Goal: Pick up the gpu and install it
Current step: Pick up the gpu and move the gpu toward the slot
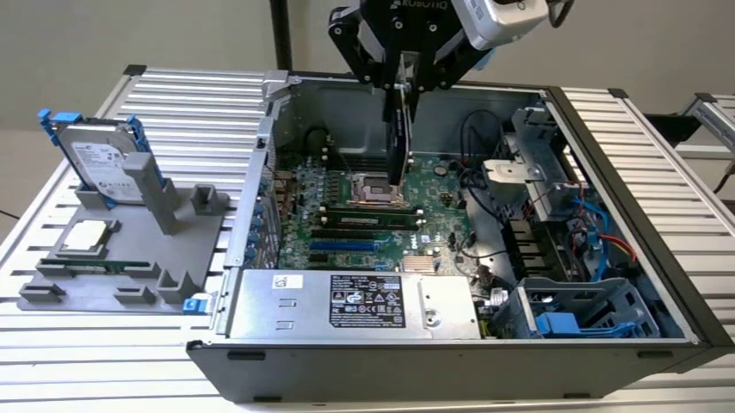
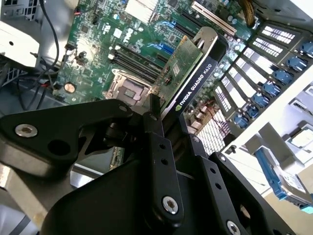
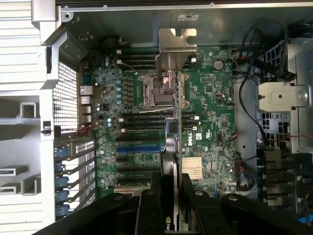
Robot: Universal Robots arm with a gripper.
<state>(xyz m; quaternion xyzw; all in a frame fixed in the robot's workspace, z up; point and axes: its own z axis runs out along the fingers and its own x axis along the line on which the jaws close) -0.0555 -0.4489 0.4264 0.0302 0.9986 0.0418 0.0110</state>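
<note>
Slatted metal table (image 1: 184, 95) carries an open PC case (image 1: 643, 172) lying on its side, motherboard (image 1: 344, 198) facing up. Grey fixture (image 1: 126, 249) with a hard drive (image 1: 103, 159) sits well apart from the pincer, on the exterior view's left.

Pincer (image 1: 402, 86) hangs over the case, pressed together on the gpu (image 1: 397, 146). Second wrist view shows the fingers (image 2: 154, 122) clamping one end of the card (image 2: 188, 63), one on each face.

Key relation: the gpu is held in the pincer, long axis roughly level, front to back across the fingers, seen edge-on in the exterior view. Silver bracket (image 3: 177, 46) is at the back end, at about the fingers' height. The card sits well above the board, clear of it.

Blue slot (image 1: 344, 245) and its dark neighbours lie off to the side of the pincer, not beneath it. Judgement: the card is picked up and carried in, not seated; its long axis lies roughly level above the board, crosswise to the slots.
</note>
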